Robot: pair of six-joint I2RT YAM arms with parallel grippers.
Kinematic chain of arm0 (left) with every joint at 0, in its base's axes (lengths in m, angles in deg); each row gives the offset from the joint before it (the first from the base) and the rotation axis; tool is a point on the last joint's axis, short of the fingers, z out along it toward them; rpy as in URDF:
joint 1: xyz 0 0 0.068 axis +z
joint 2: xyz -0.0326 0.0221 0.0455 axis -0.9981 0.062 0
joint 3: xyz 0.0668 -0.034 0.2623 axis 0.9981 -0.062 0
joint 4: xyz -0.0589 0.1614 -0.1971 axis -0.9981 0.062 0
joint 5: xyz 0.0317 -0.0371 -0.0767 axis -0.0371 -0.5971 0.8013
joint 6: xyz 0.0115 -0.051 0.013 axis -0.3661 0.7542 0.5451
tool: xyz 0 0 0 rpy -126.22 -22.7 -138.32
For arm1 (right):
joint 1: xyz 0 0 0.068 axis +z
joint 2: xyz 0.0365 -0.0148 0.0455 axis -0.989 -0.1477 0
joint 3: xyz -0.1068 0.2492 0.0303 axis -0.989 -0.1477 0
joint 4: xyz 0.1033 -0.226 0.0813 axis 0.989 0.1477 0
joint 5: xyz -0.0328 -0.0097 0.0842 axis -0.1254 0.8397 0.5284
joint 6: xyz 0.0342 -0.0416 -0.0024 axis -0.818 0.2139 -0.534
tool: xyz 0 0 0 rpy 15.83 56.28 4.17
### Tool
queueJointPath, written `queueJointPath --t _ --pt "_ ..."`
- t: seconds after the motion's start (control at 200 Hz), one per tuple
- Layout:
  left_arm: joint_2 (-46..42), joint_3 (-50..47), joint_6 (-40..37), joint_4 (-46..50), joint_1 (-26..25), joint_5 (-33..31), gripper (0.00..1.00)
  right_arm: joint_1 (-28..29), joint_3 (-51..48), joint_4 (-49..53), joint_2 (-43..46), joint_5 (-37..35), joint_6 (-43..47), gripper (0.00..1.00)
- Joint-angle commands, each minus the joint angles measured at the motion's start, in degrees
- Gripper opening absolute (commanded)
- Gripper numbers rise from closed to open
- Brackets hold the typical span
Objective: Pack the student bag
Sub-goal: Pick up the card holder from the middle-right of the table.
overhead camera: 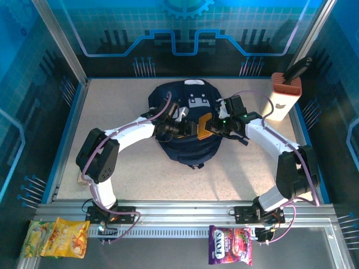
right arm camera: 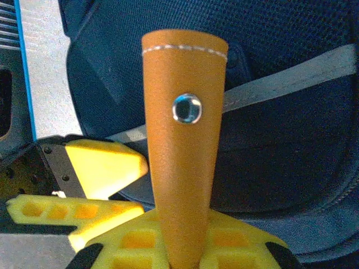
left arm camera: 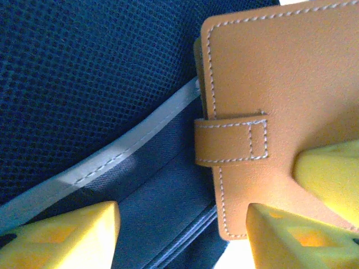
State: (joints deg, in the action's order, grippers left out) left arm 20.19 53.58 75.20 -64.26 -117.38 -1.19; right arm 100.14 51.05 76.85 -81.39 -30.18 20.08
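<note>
- Step (judged): put the wallet (overhead camera: 204,126) into the bag (overhead camera: 185,148), which lies mid worktop (overhead camera: 118,106). Opening not clear. Best to hold the pocket lip aside, feed the wallet edge-on, and release only once it is inside.
- Right claw (right arm camera: 188,238): clamped on the wallet's end.
- Left claw (left arm camera: 182,224): jaws wide apart, gripping nothing, one finger just beside the wallet's corner.

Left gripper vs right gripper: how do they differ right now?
The right gripper is shut on the orange wallet; the left gripper is open, fingers spread, gripping nothing. In the top view the left gripper reaches in from the wallet's left, the right gripper from its right. Both have yellow fingers and hang over the student bag.
</note>
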Motion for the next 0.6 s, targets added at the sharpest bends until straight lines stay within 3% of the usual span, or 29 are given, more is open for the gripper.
queueJointPath --t 0.0,0.15,0.405,0.595 --pt "-3.8 2.0 -7.2 5.7 -0.4 -3.9 0.64 -1.4 -2.9 -4.2 4.9 0.1 0.6 0.04" --pt "-5.2 2.5 -16.7 9.1 -0.7 -7.4 0.69 -3.8 -7.6 -6.8 13.1 -3.1 0.8 0.03" --pt "-1.3 7.9 -31.6 18.5 -5.9 -22.0 0.72 -11.6 -14.5 -4.6 23.8 -4.1 0.2 0.03" --pt "1.8 11.6 -36.0 21.4 -7.8 -22.0 0.71 -14.2 -15.7 -1.0 26.1 -3.5 1.6 0.02"
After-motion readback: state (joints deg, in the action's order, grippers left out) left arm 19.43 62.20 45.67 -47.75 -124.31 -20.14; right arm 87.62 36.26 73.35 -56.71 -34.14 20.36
